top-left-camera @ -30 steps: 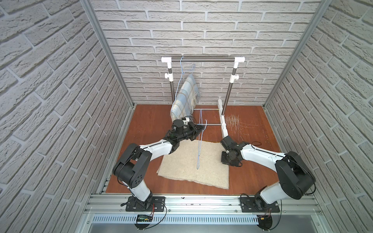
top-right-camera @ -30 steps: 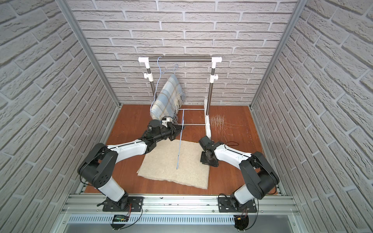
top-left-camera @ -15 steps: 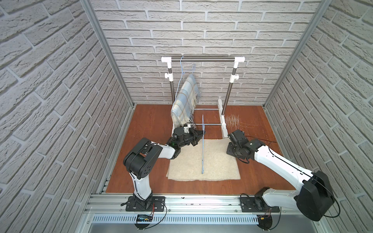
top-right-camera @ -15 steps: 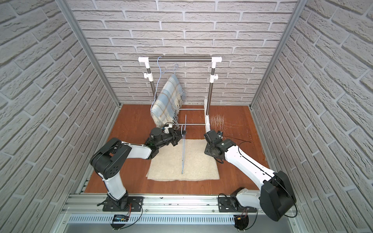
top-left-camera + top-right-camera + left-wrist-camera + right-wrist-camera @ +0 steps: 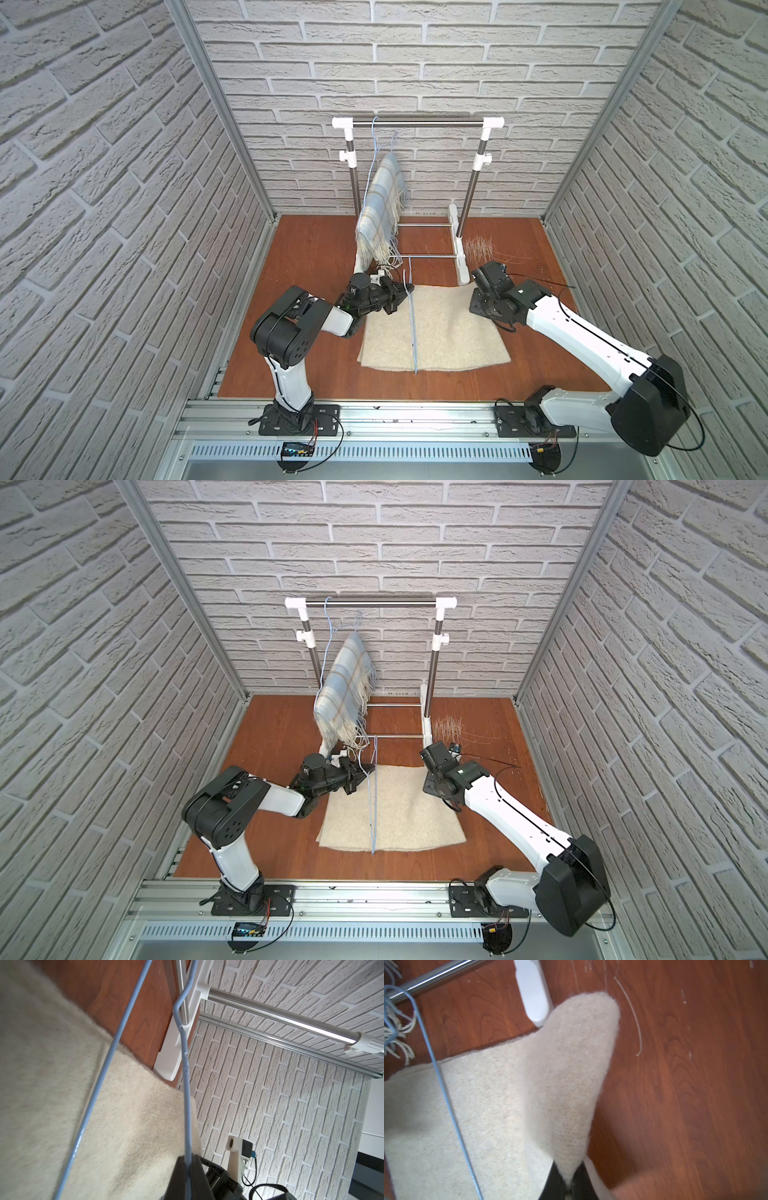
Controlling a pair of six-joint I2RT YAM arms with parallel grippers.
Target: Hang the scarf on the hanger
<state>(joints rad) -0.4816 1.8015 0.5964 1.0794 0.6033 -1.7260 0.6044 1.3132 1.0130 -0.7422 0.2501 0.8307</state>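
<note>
Left of centre in both top views, the left hand (image 5: 404, 291) (image 5: 360, 773) lies low over the reddish wooden desk (image 5: 316, 249). Its fingers are pressed together on the wire of a blue wire hanger (image 5: 412, 328) (image 5: 371, 812). The left wrist view shows that wire running straight into the black fingers (image 5: 180, 1176).

The hanger shows as a thin line down the middle of the frame. It crosses a cream scarf (image 5: 451, 332) (image 5: 409, 812) from its far edge to its near edge. Whether the wire touches the cloth I cannot tell.

Above it, at upper centre, a clothes rack (image 5: 415, 123) (image 5: 370, 603) stands against the brick wall. A blue plaid scarf (image 5: 380, 208) (image 5: 345, 688) hangs from the left part of its rail, its fringe ending just above the left hand.

The cream scarf lies folded on the desk at centre frame, in front of the rack's feet. At its far right corner the right hand (image 5: 480, 309) (image 5: 432, 789) is clamped on the cloth. In the right wrist view that corner (image 5: 566, 1084) rises off the desk in a peak into the pinching fingers (image 5: 554, 1186).

Right of the rack's foot, loose pale threads (image 5: 478, 248) (image 5: 446, 728) lie scattered on the desk.
</note>
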